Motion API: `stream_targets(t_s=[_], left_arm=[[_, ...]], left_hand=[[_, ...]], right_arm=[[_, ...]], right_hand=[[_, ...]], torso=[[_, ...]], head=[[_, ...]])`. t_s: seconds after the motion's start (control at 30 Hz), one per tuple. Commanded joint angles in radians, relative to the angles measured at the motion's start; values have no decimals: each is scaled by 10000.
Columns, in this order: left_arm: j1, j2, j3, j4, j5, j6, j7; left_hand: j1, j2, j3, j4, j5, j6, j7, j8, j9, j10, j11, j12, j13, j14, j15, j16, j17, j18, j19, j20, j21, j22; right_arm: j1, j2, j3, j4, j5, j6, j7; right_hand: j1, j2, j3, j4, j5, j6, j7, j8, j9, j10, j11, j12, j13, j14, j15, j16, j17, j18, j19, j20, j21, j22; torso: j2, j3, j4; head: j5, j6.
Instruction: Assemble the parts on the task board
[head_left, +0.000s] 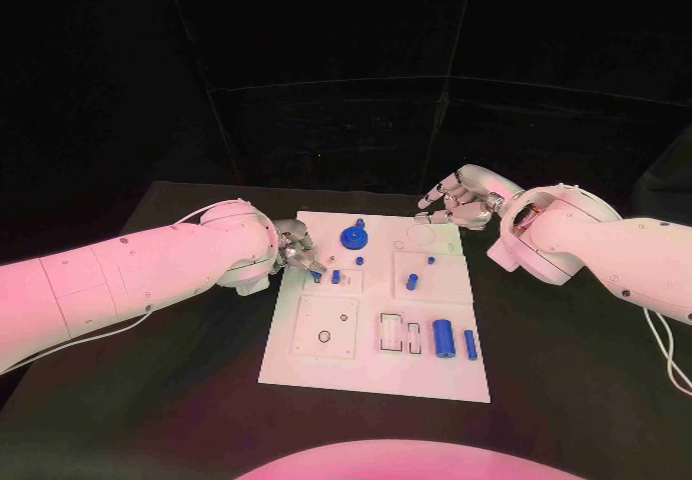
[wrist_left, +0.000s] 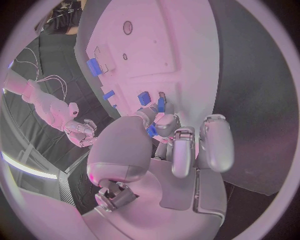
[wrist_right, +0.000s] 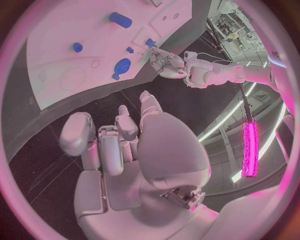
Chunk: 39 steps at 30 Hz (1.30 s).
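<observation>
The white task board (head_left: 332, 375) lies in the middle of the table. My left hand (head_left: 299, 250) is at the board's left edge and pinches a small blue part (wrist_left: 152, 131) between its fingertips, just above the board. Two small blue pegs (head_left: 336, 277) stand right beside it. A blue round knob (head_left: 353, 237) sits near the far edge. A blue cylinder (head_left: 444, 340) and a blue bar (head_left: 470, 344) lie at the near right. My right hand (head_left: 459, 203) hovers over the far right corner with its fingers (wrist_right: 112, 140) loosely apart, holding nothing.
Another blue peg (head_left: 411, 280) stands in the square panel at the board's right middle. A small blue block (head_left: 414, 330) sits by a rectangular slot. Black table (head_left: 173, 400) surrounds the board on all sides.
</observation>
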Motion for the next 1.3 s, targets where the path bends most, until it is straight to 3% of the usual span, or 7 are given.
stream_targets(t_s=[0.03,1.3], left_arm=[[-22,3,-24,15,-206,75,24],[-37,-60,-54,172,-494,538,-79]], left_hand=[[56,76,583,-555,50,4,-82,44,662,75,-1,58,15,1037,-71,31,2635,-17,36,-43,55,10],[-79,-96,941,-650,52,9,-90,86,680,105,-11,75,34,1037,-81,31,2635,-26,52,-53,78,60]], right_arm=[[18,-11,5,16,-25,66,45],[17,-12,4,-7,-25,83,47]], right_hand=[[93,40,-45,-9,36,-27,-23,31,-4,-56,15,-12,-6,684,-61,-49,1007,156,-59,-1,-45,-9],[93,40,-45,-9,36,-27,-23,31,-4,-56,15,-12,-6,684,-61,-49,1007,156,-59,-1,-45,-9]], torso=[[-1,-1,-5],[4,-6,-2]], head=[[-1,-3],[3,-41]])
